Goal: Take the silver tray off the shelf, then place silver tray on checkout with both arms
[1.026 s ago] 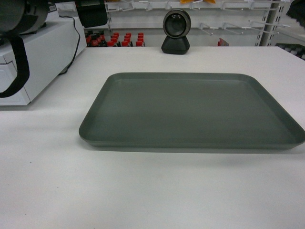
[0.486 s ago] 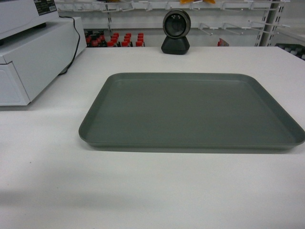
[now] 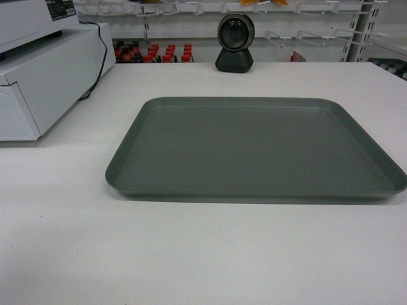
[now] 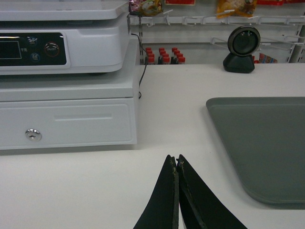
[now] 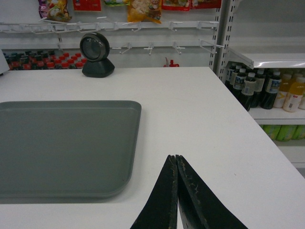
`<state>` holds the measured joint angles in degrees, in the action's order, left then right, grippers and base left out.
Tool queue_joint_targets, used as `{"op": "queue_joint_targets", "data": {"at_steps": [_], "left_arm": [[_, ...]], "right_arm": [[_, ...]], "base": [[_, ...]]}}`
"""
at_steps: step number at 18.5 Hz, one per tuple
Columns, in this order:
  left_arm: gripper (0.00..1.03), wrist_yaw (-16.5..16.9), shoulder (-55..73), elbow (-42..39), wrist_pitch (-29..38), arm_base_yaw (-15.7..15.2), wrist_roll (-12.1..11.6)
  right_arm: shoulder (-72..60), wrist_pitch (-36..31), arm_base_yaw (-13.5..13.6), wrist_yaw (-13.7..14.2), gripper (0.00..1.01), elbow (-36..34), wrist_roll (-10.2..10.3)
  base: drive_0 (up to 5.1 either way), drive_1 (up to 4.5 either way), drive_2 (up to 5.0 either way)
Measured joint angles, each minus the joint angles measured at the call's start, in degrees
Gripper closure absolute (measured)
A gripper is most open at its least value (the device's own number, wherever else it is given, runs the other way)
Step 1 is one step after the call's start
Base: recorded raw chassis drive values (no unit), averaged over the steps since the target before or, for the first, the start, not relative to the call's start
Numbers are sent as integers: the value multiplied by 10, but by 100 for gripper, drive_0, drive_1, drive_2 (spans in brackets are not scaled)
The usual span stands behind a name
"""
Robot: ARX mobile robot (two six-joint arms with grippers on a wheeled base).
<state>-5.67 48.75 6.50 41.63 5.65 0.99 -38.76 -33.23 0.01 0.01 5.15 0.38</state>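
Silver tray (image 3: 254,149) flat on checkout counter (image 3: 191,254), placement looks done.
Left tool (image 4: 177,160) and right tool (image 5: 176,157) both pressed together, clear of tray; pull back level, no rim contact, avoid scanner (image 3: 235,42).

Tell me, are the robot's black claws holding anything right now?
No, nothing. The left gripper and right gripper are both pinched shut on empty air, and the flat dark grey-silver tray lies by itself on the white checkout table.

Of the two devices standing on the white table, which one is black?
The round scanner, at the far edge behind the silver tray. The register box on the left is white.
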Motion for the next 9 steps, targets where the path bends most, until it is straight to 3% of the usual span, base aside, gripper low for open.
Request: {"op": "queue_joint_targets", "data": {"at_steps": [1, 3, 4, 6, 9], "left_arm": [[102, 5, -22, -9, -12, -6, 0], [102, 50, -63, -25, -41, -54, 0], [102, 48, -80, -29, -51, -60, 0], [102, 57, -98, -52, -32, -54, 0], [102, 57, -154, -59, -90, -55, 0]], "right_arm": [[19, 12, 0, 0, 100, -7, 0], [51, 35, 0, 0, 100, -18, 0], [67, 47, 0, 0, 100, -22, 0], [95, 53, 0, 0, 100, -33, 0], [127, 80, 0, 0, 100, -44, 0]], "base": [[0, 0, 0], [0, 0, 0], [0, 0, 0], [0, 0, 0], [0, 0, 0]]}}
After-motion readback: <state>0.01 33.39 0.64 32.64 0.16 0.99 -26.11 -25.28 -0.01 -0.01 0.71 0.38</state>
